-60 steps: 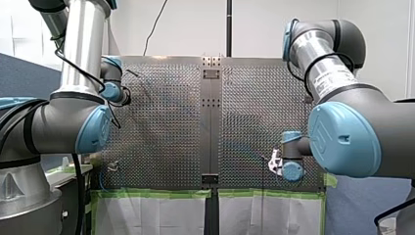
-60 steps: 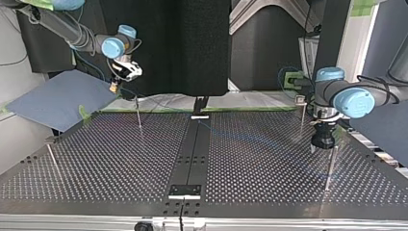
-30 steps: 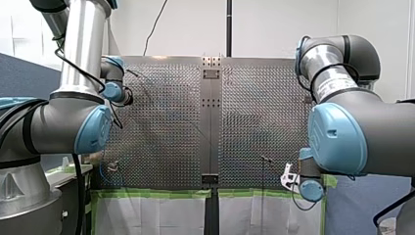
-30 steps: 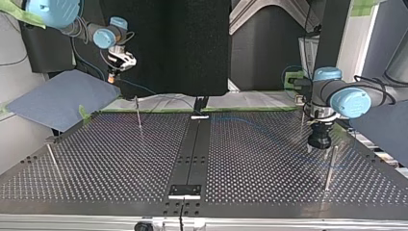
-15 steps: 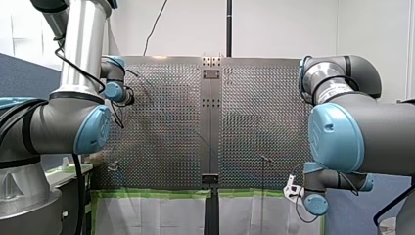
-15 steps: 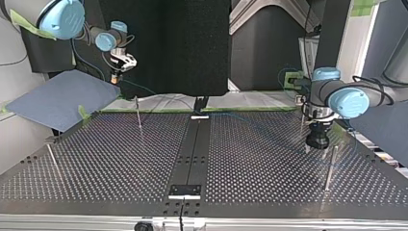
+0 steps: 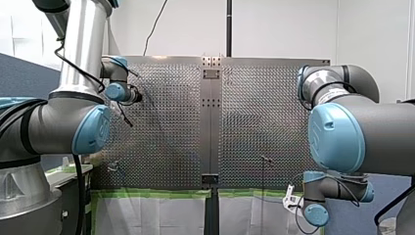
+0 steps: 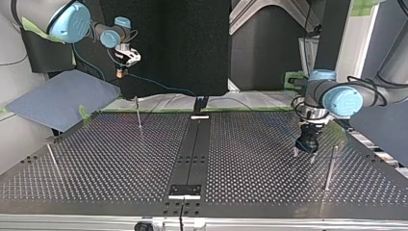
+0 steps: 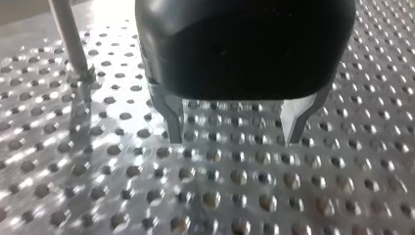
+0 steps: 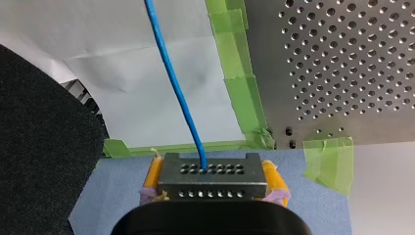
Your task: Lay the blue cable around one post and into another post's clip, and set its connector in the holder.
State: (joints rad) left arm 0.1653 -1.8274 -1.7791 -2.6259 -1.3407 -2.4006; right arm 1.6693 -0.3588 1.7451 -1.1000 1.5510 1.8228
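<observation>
Looking along the right gripper (image 10: 213, 166), you see its jaws pinching the grey connector (image 10: 215, 185) on two opposite sides, with a yellow pad on each side. The blue cable (image 10: 176, 88) comes out of the connector's front face. It runs straight ahead, away from the gripper, over white paper (image 10: 112, 54) and beside a strip of green tape (image 10: 244, 103). This tape lies along the edge of the perforated surface (image 10: 342, 58). Under the gripper there is a blue-grey mat (image 10: 117, 186). So the connector is in the air, beside the taped edge and not over the surface.

In the top view you find this same gripper high at the left, above the mat. From it the cable goes down toward the middle of the surface's far edge and passes behind a thin post (image 8: 138, 115). You cannot tell from here whether it touches any post.

The left gripper (image 9: 235, 139) has a black body and two metal fingers. Its jaws are spread wide with nothing between them, and the tips are just above the surface. A metal post (image 9: 68, 44) stands beside it, apart from the fingers. In the top view this gripper points down at the right side, near a tall post (image 8: 329, 166), well apart from the connector.
</observation>
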